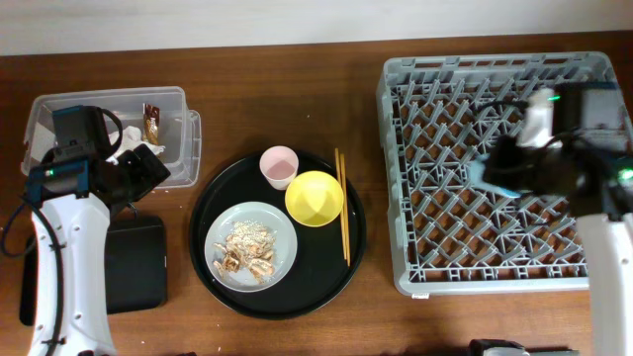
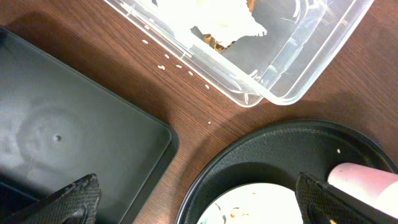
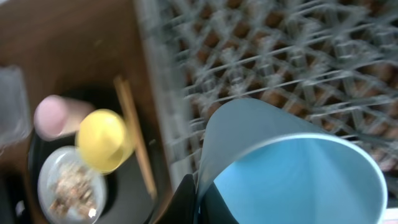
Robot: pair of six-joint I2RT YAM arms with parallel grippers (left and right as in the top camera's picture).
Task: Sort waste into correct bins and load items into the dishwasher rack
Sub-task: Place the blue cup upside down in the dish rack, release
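The left fingers (image 2: pixel 68 199) are spread wide with nothing between, over the bench (image 2: pixel 186 106) at 10 o'clock of the round black tray (image 1: pixel 203 237), beside the clear tub (image 1: pixel 190 133) where tissue (image 2: pixel 217 15) is lodged. At 3 o'clock, the light-blue cup (image 3: pixel 292 168) is grasped by the right fingers (image 3: pixel 185 198) above the dishwasher rack (image 1: pixel 389 178). If released tilted, it could be caught on pegs and toppled. The grip is largely hidden by the cup, and that view is blurred.

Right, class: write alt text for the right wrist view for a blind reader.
A light-blue cup fills the foreground, held over the grey dishwasher rack. Left, blurred, a black tray carries a pink cup, yellow bowl, chopsticks and scrap-covered plate.
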